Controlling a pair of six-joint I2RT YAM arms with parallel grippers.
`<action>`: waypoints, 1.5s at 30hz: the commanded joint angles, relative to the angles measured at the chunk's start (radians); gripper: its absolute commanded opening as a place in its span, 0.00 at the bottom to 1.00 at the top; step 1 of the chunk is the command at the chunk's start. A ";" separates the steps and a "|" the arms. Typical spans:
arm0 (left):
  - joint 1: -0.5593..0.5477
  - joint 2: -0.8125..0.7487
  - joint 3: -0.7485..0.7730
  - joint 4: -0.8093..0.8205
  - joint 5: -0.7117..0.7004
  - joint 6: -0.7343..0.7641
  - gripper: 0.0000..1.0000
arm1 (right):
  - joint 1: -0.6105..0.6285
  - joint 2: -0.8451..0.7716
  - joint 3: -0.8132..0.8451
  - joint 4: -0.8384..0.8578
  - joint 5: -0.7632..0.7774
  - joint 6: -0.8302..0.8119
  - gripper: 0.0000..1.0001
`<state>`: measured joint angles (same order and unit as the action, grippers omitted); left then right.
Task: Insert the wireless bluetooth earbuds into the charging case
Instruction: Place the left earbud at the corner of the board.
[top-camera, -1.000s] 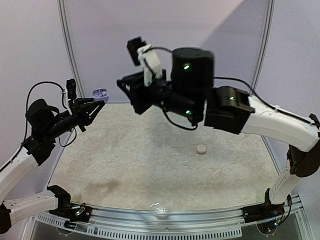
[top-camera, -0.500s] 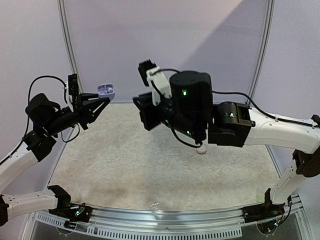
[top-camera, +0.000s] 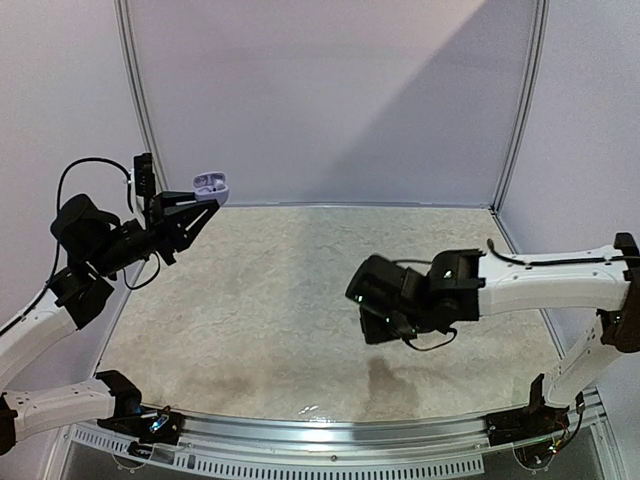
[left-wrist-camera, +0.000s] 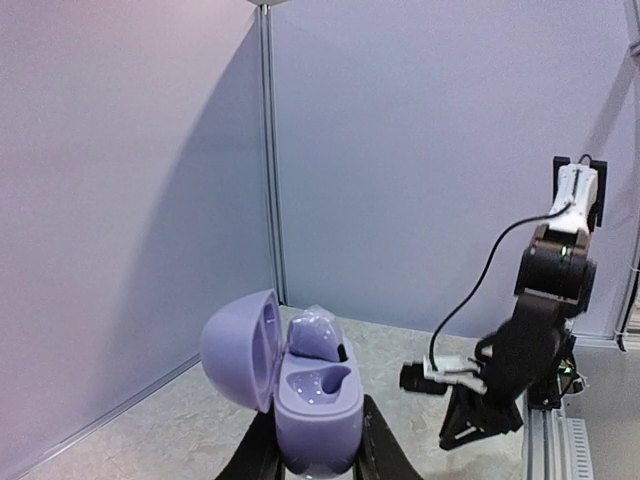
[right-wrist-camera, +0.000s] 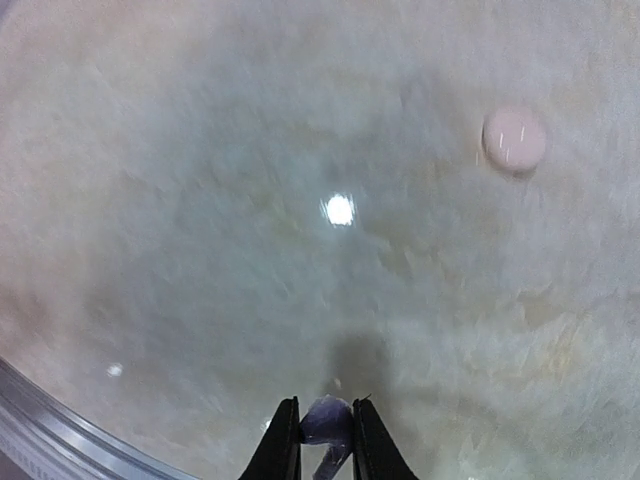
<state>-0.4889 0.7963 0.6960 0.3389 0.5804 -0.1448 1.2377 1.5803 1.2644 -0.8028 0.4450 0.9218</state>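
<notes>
My left gripper (top-camera: 203, 206) is raised at the far left and shut on the base of the charging case (top-camera: 210, 181), a pale lavender pebble. In the left wrist view the charging case (left-wrist-camera: 315, 405) stands upright between my fingers (left-wrist-camera: 255, 455) with its lid swung open to the left. One earbud (left-wrist-camera: 315, 335) sits in the far socket; the near socket is empty. My right gripper (top-camera: 376, 328) hangs low over the table at the front right. In the right wrist view the right gripper (right-wrist-camera: 325, 438) is shut on a small lavender earbud (right-wrist-camera: 326, 420) just above the table.
A small pinkish round disc (right-wrist-camera: 514, 140) lies on the speckled table, ahead of my right gripper. The metal front rail (top-camera: 320, 425) runs along the near edge. Booth walls and posts (top-camera: 135, 100) close off the back and sides.
My right arm has swung down from high near the case to low over the table at the front right. The left gripper has held the open case almost still.
</notes>
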 joint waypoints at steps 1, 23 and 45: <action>-0.014 -0.014 -0.024 0.025 -0.001 -0.015 0.00 | -0.014 0.070 -0.127 -0.026 -0.273 0.152 0.00; -0.014 -0.038 -0.020 -0.001 -0.015 0.002 0.00 | -0.034 0.231 -0.197 0.022 -0.426 0.133 0.21; -0.013 -0.043 -0.021 -0.015 -0.011 0.013 0.00 | -0.138 0.268 0.108 -0.270 -0.572 -0.014 0.70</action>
<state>-0.4908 0.7609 0.6846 0.3378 0.5694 -0.1421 1.1412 1.8091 1.3117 -0.9657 -0.0299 0.9333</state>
